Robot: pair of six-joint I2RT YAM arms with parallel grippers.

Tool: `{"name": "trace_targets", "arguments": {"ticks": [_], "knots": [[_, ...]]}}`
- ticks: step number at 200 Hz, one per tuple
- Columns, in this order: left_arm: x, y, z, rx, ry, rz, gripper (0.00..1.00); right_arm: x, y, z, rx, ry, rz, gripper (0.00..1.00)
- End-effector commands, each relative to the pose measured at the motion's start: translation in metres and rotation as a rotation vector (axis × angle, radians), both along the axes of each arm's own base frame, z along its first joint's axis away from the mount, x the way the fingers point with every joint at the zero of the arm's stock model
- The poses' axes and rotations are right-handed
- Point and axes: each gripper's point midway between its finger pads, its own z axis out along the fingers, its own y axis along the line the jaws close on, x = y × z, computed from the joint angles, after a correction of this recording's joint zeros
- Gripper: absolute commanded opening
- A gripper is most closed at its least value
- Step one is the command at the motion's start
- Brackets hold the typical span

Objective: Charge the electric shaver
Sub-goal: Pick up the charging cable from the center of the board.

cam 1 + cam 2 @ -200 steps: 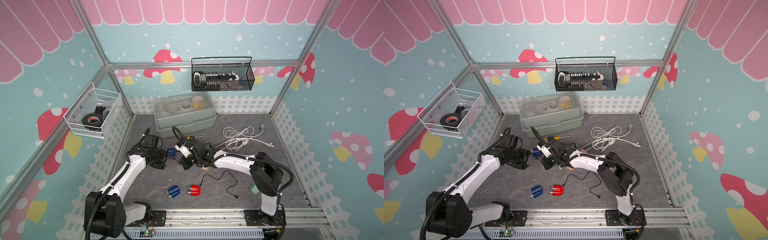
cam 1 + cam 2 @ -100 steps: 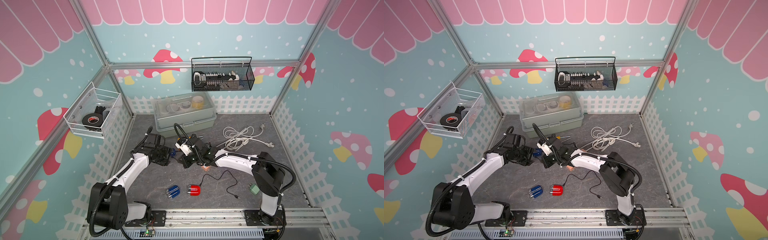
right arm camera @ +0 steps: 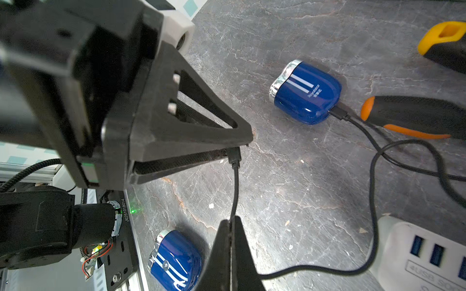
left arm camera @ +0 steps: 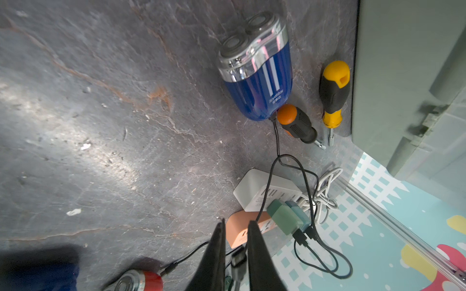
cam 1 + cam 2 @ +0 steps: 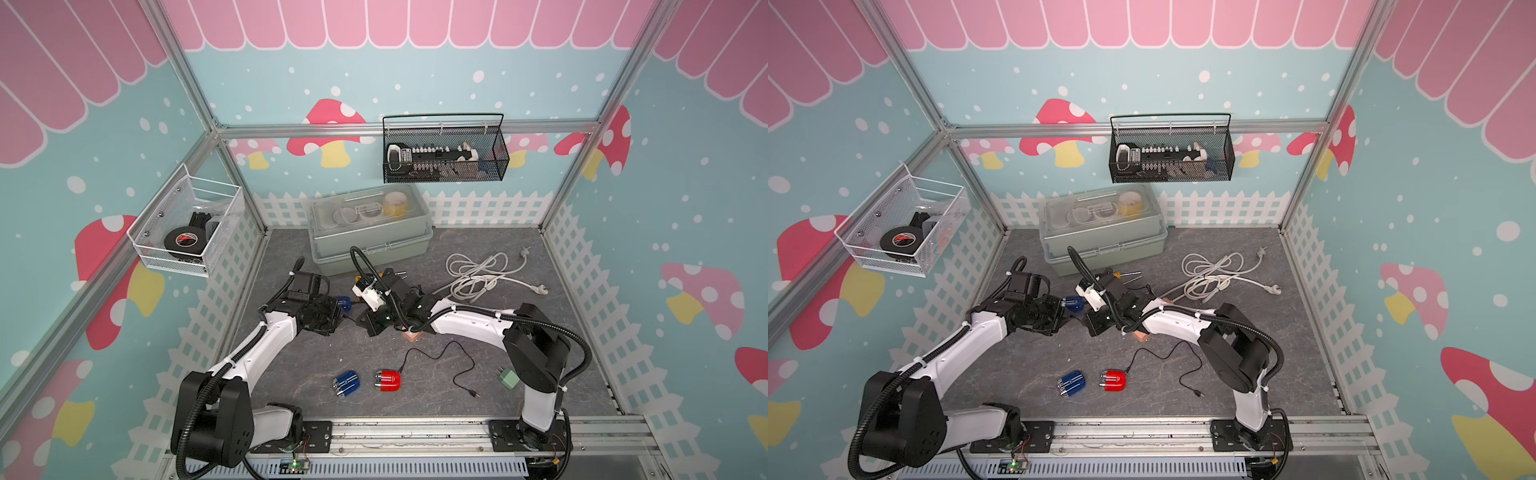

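High stereo pair, close wrist views sharing shaver (image 4: 257, 75) (image 3: 306, 92)

Lying flat ahead of left gripper (image 4: 236, 223): blue shaver (image 4: 254, 75), black cord (image 4: 277, 141) plugged into its base. Between the jaws: spare plug (image 4: 238, 259), pinched.

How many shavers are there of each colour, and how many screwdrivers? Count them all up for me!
Blue shavers: 2
Red shavers: 1
Screwdrivers: 2
Total: 5
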Motion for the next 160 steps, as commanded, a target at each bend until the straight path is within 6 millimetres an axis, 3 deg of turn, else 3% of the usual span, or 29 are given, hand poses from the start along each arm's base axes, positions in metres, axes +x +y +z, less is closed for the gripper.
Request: {"name": "trace_targets", "arguments": {"ticks": [1,68,76,97,110,128,160], "knots": [[0.000,0.002,0.003,0.012,-0.028,0.001,0.14,0.001,-0.003,0.009,0.035,0.006,-0.005,0.00],[0.000,0.000,0.004,0.012,-0.047,-0.028,0.06,0.005,-0.002,0.015,0.121,0.079,-0.014,0.00],[-0.001,0.000,0.003,0.014,-0.046,-0.032,0.11,0.005,-0.002,0.017,0.137,0.093,-0.012,0.00],[0.001,0.001,0.005,0.025,-0.062,-0.041,0.41,0.005,-0.001,0.018,0.152,0.125,-0.007,0.00],[0.006,0.000,0.008,0.020,-0.094,-0.051,0.46,0.003,-0.001,0.018,0.161,0.146,-0.004,0.00],[0.015,-0.006,0.012,-0.006,-0.149,-0.068,0.45,0.003,-0.002,0.018,0.173,0.177,-0.004,0.00],[0.019,-0.007,0.017,-0.007,-0.201,-0.074,0.34,0.008,-0.004,0.019,0.231,0.244,-0.023,0.00]]}}
